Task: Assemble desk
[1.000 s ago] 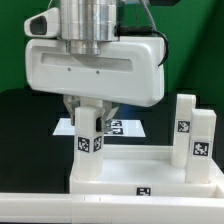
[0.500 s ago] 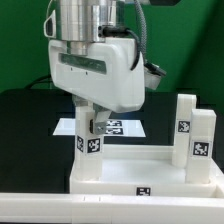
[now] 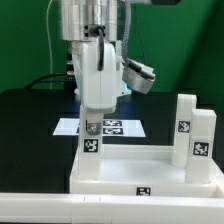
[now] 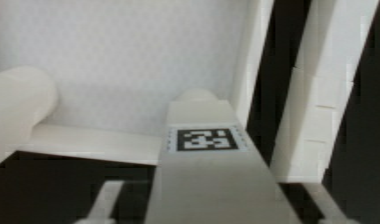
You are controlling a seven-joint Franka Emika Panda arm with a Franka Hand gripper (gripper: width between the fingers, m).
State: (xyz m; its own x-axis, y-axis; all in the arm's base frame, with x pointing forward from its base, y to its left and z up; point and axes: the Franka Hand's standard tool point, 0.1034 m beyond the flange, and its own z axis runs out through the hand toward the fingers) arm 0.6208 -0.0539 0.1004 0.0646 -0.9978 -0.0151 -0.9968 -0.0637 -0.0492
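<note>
The white desk tabletop (image 3: 150, 168) lies rim up at the front of the black table. At its corner on the exterior view's left a white leg (image 3: 91, 148) with a square tag stands upright. My gripper (image 3: 90, 127) comes straight down over it and is shut on the leg's top, with the hand edge-on to the exterior camera. In the wrist view the tagged leg (image 4: 208, 150) runs between my fingers (image 4: 112, 198), over the tabletop (image 4: 116, 60). Two more white legs (image 3: 185, 125) (image 3: 203, 142) stand on the tabletop's side at the exterior view's right.
The marker board (image 3: 118, 127) lies flat on the black table behind the tabletop. A long white bar (image 3: 50, 206) runs along the front edge. Cables (image 3: 58, 78) hang behind the arm before a green backdrop.
My hand has turned about its vertical axis, from broadside to edge-on, staying over the leg at the same corner. The tabletop and the two other legs have not moved.
</note>
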